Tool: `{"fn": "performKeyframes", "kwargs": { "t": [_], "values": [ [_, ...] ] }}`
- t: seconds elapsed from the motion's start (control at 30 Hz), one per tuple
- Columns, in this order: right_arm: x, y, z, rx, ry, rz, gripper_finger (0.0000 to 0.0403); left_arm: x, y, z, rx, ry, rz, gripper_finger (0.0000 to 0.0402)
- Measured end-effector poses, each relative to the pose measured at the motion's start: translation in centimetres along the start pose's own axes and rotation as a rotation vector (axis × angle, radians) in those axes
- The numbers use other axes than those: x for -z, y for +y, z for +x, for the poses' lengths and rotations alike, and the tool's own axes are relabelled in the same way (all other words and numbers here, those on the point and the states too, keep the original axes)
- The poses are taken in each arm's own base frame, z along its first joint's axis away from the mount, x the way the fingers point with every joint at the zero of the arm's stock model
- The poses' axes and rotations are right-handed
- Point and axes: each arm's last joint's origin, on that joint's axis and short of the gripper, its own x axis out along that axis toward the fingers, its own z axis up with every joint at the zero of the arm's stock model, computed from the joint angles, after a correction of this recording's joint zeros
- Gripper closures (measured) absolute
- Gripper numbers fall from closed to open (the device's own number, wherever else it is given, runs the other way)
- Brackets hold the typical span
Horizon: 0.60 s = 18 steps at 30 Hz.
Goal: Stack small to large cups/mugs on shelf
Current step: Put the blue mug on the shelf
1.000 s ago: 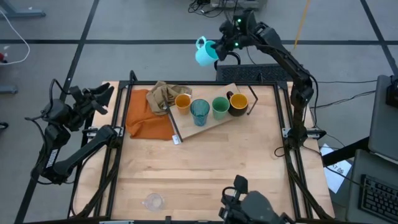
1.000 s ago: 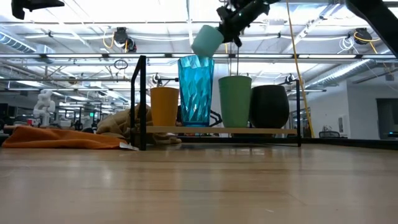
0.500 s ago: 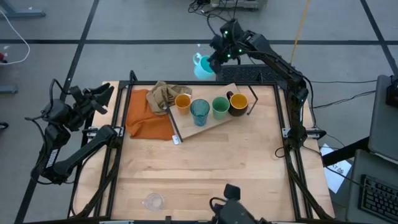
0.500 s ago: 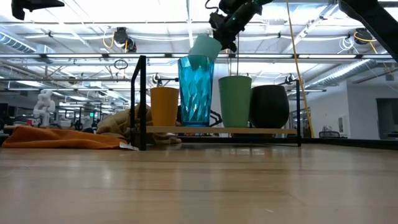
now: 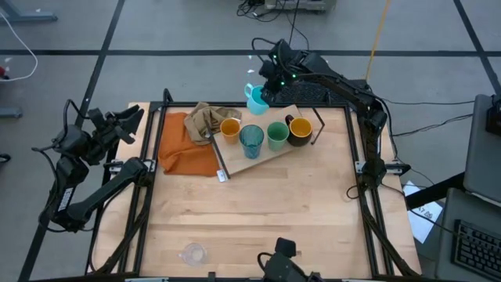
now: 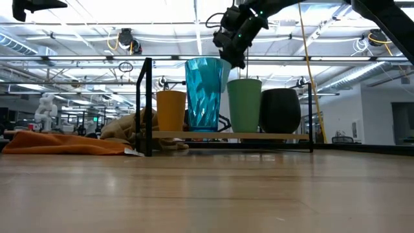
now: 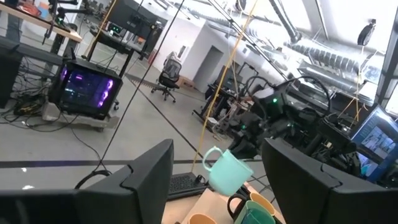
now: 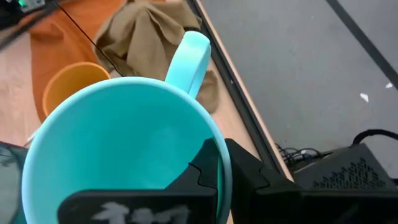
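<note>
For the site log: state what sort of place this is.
Probably a robotics lab or open workshop: exposed ceiling pipes and strip lights overhead, a lit monitor on a cart, an office chair, loose cables across the floor.

Wooden shelf [image 5: 270, 154] (matt); translucent faceted tumbler [image 6: 204, 94].

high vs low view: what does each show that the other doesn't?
High only: clear glass at the table's near edge, left hand waiting at the left, light-blue mug held by the right hand. Low only: ceiling lights and room behind. Both: orange cup, teal tumbler, green cup, black mug in a row on the shelf, plus the orange cloth.
</note>
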Motion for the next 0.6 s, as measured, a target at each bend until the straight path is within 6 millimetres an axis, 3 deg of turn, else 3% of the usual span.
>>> {"fn": "performKeyframes", "kwargs": {
  "t": [0.6],
  "values": [
    [2.5,0.1,3.9,-0.025,0.061,0.005,0.0403,0.4,0.2,0.0,-0.021,0.039,-0.018,0.0158]
  ]
}}
